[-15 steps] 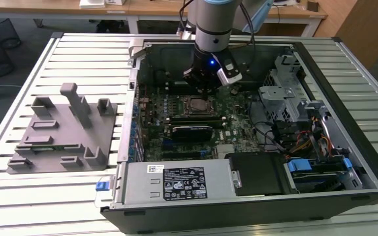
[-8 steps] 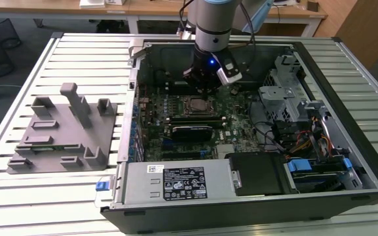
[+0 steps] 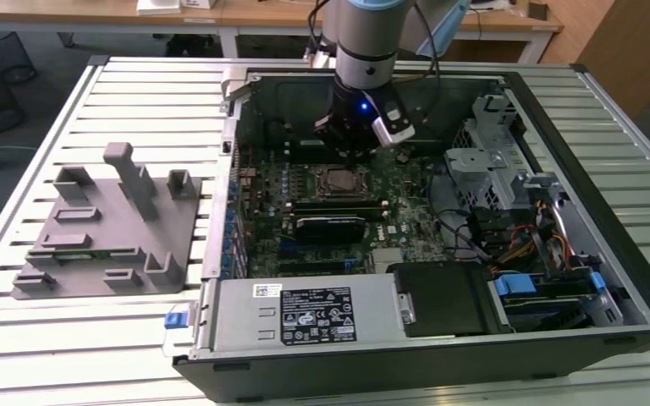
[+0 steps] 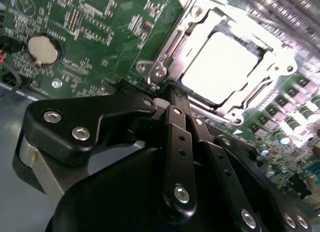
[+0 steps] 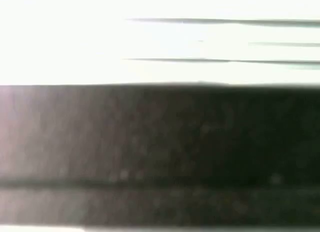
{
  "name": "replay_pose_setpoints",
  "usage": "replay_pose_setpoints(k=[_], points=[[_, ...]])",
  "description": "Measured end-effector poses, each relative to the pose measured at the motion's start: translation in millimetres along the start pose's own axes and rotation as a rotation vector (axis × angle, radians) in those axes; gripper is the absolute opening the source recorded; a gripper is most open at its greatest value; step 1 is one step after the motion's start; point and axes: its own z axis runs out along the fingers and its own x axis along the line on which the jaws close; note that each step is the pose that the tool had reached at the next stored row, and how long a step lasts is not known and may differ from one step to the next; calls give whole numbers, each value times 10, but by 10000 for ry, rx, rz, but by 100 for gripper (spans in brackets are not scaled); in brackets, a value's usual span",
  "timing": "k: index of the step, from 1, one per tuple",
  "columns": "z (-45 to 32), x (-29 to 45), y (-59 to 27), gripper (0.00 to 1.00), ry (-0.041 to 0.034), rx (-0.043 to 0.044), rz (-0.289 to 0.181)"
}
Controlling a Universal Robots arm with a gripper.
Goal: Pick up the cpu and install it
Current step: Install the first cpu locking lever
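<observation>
Small square cpu with pale silvery metal top (image 4: 220, 67) sits inside the metal-framed socket (image 4: 165, 67) on the green motherboard (image 3: 404, 216), within the open black computer case (image 3: 596, 203) on the slatted bench (image 3: 133, 85). Black pincer (image 4: 167, 95) closed, empty, just beside the socket. Grey plastic fixture (image 3: 105, 233) well apart.
</observation>
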Motion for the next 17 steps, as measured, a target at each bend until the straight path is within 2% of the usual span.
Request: replay_pose_setpoints(k=[3, 5, 7, 13, 17], points=[[-1, 0, 0, 11, 11, -298, -6], [-4, 0, 1, 11, 18, -417, -8], [-23, 0, 2, 11, 20, -450, -6], [-123, 1, 7, 11, 32, -451, -6], [-129, 0, -30, 11, 33, -453, -7]])
